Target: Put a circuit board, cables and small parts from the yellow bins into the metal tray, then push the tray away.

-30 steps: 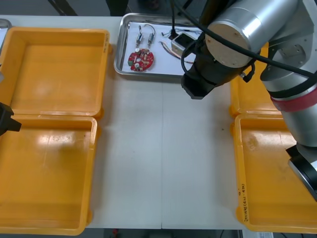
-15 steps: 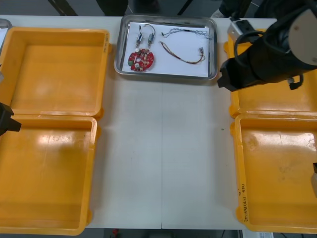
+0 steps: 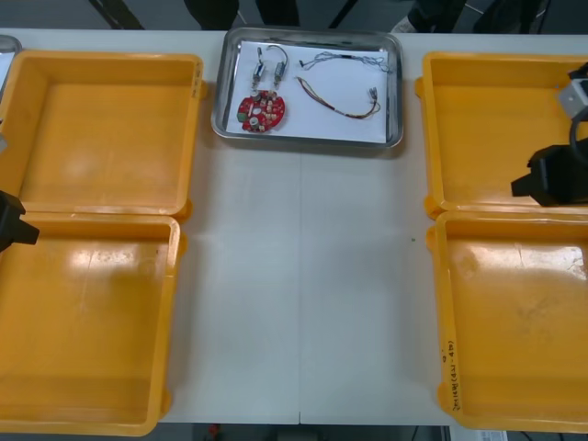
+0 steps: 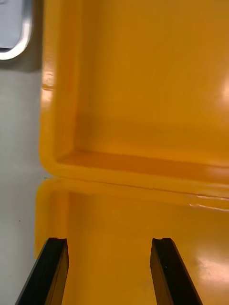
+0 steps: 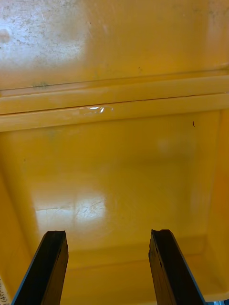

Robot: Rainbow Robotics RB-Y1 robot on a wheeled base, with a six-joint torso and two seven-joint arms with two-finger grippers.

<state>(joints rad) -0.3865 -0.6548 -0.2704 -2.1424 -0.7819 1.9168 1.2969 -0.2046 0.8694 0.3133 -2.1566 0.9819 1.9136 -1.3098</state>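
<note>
The metal tray [image 3: 395,101] sits at the table's far edge, white inside. In it lie a round red circuit board [image 3: 261,110], small metal parts [image 3: 267,64], a red and yellow cable [image 3: 336,103] and a thin cable [image 3: 344,59]. My right gripper [image 4: 110,267] is open over the far right yellow bin [image 4: 143,238], close to the rim shared with the near right bin; in the front view the right arm [image 3: 554,175] is at the right edge. My left gripper [image 5: 109,264] is open above the near left bin [image 5: 114,190]; the left arm [image 3: 13,225] is at the left edge.
Two yellow bins [image 3: 110,129] stand at the left and two [image 3: 496,110] at the right, with nothing visible inside. The white table [image 3: 303,294] runs bare between them. A corner of the tray [image 4: 14,33] shows beside the far right bin in the right wrist view.
The right arm has swung back from the tray toward the right edge, over the right bins, uncovering the tray's contents. The left arm has not moved.
</note>
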